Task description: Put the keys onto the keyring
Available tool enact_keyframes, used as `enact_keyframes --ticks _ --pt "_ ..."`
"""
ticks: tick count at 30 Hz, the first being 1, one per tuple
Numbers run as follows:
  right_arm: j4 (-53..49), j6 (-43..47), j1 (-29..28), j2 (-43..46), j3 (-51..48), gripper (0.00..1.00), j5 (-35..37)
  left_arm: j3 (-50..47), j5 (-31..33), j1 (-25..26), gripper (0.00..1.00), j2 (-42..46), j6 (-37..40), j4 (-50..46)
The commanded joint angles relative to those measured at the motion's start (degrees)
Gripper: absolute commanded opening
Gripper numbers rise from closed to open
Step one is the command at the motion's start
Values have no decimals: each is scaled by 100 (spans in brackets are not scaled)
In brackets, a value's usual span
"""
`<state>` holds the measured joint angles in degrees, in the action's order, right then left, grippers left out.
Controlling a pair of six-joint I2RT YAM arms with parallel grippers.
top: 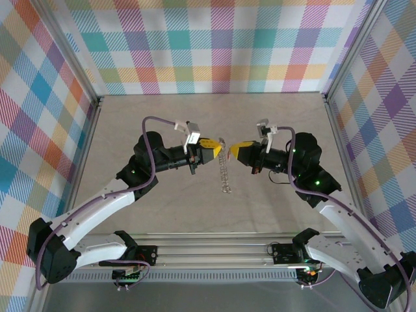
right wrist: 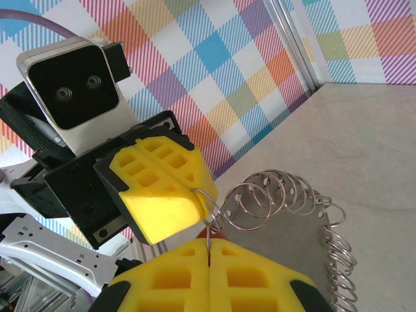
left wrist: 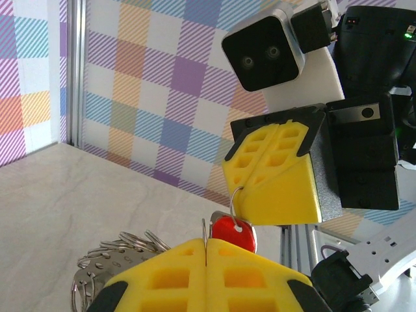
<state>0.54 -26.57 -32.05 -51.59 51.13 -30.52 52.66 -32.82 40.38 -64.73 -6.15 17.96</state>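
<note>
My two grippers meet tip to tip above the middle of the table. The left gripper (top: 213, 148) (left wrist: 207, 242) is shut on a small wire ring of the keyring (left wrist: 110, 257), a flat grey piece fringed with small wire rings (right wrist: 299, 240) that hangs down edge-on (top: 225, 170). The right gripper (top: 235, 149) (right wrist: 208, 244) is shut on the key's own small wire ring. The key's red head (left wrist: 233, 234) hangs by its hole on that wire loop, just under the right gripper's tip (left wrist: 237, 185). Only a red sliver of the key (right wrist: 216, 230) peeks over my right fingers, beside the left gripper (right wrist: 198, 195).
The beige table (top: 162, 195) lies below, walled by plaid panels (top: 214, 45) with metal posts at the corners. An aluminium rail (top: 214, 250) runs along the near edge between the arm bases.
</note>
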Motion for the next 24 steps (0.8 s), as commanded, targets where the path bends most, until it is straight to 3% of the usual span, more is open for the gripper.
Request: enact_keyframes --ticks 1,24 --pt "306 -66 -56 -15 221 0 -60 271 -137 66 0 -4 91 228" --pt "304 -68 -293 -316 358 0 318 311 -220 79 0 -47 62 296"
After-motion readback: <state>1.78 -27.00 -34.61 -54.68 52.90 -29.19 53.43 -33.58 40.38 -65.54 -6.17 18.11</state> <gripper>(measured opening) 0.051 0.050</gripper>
